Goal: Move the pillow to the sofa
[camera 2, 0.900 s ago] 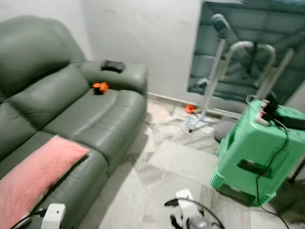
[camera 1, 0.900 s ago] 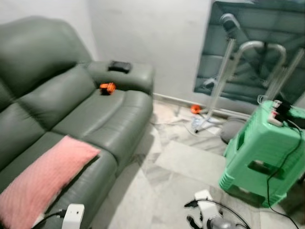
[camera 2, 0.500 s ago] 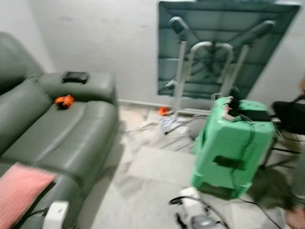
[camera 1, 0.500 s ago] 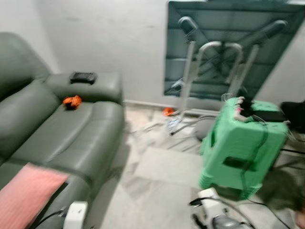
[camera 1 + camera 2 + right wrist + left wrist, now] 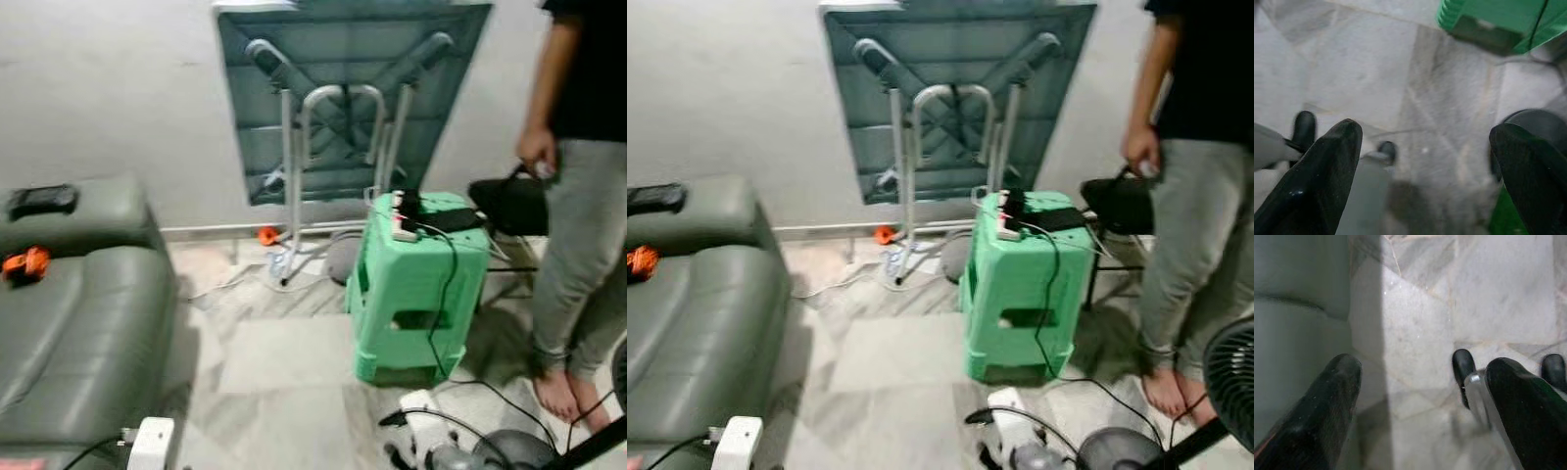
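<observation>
Pillow [image 5: 18,463]: a pink sliver at the lower edge of the head view, seemingly lying on the green sofa [image 5: 78,333] seat, so the move looks done or nearly so (judged only from that corner). Left gripper [image 5: 1420,396] spread, empty, above marble floor [image 5: 1488,293] beside the sofa. Right gripper [image 5: 1425,166] spread, empty. Around: green stool [image 5: 416,284] carrying a power strip [image 5: 400,217], folded table [image 5: 343,88] against the wall, a person [image 5: 578,176] standing at right, fan [image 5: 1229,377], cables across the floor.
</observation>
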`<state>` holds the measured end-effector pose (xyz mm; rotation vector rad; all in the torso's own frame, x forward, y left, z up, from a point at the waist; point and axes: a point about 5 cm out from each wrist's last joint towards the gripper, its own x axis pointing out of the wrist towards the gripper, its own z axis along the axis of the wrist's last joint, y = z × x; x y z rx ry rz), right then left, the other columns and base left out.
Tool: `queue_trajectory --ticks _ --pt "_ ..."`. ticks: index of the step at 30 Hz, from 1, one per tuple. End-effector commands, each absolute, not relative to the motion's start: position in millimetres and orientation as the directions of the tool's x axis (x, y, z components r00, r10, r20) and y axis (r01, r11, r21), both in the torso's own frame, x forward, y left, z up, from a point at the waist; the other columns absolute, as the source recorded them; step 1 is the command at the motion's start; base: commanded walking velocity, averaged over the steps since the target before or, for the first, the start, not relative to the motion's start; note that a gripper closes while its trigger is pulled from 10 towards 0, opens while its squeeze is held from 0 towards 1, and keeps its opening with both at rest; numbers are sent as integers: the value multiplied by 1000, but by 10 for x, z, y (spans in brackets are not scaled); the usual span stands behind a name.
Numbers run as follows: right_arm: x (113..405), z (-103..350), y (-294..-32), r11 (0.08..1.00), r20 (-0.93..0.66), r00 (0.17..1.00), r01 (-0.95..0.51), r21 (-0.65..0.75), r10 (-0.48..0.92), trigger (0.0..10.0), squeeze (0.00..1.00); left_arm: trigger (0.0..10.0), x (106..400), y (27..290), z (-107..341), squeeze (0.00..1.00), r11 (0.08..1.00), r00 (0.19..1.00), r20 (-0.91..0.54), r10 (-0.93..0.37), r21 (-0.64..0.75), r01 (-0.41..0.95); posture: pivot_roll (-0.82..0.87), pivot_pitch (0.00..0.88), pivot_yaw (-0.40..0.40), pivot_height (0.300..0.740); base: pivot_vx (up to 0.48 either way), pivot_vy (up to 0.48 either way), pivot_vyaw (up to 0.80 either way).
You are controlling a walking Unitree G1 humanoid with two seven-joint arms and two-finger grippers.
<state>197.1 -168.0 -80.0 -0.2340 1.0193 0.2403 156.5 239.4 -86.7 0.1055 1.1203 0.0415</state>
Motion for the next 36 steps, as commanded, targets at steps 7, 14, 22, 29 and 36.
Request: queue_trajectory --ticks 7,14,22,29,36 --pt "2023 -762 -1760 924 -851 518 -360 -125 87 10000 0 10000 1637 2388 -839 0 991 451 -887 95 129 44 -161 0 45 740 301 0 67" --pt "2023 -761 -1755 919 -851 517 -373 -128 91 10000 0 10000 1632 2392 -841 0 990 449 -888 98 132 45 -161 0 45 740 301 0 753" --pt "2016 -765 -1759 920 -854 513 -371 -126 90 10000 0 10000 1629 2391 -842 0 990 447 -889 97 133 50 -163 0 47 740 303 0 299" --pt "2016 -766 -1761 920 -855 511 -370 -127 88 10000 0 10000 1630 2389 -843 0 990 446 -890 96 130 47 -163 0 47 740 302 0 0" --pt "2020 -763 -1767 918 -857 508 -375 -131 85 10000 0 10000 1634 2383 -842 0 991 446 -890 94 126 43 -166 0 47 740 303 0 0"
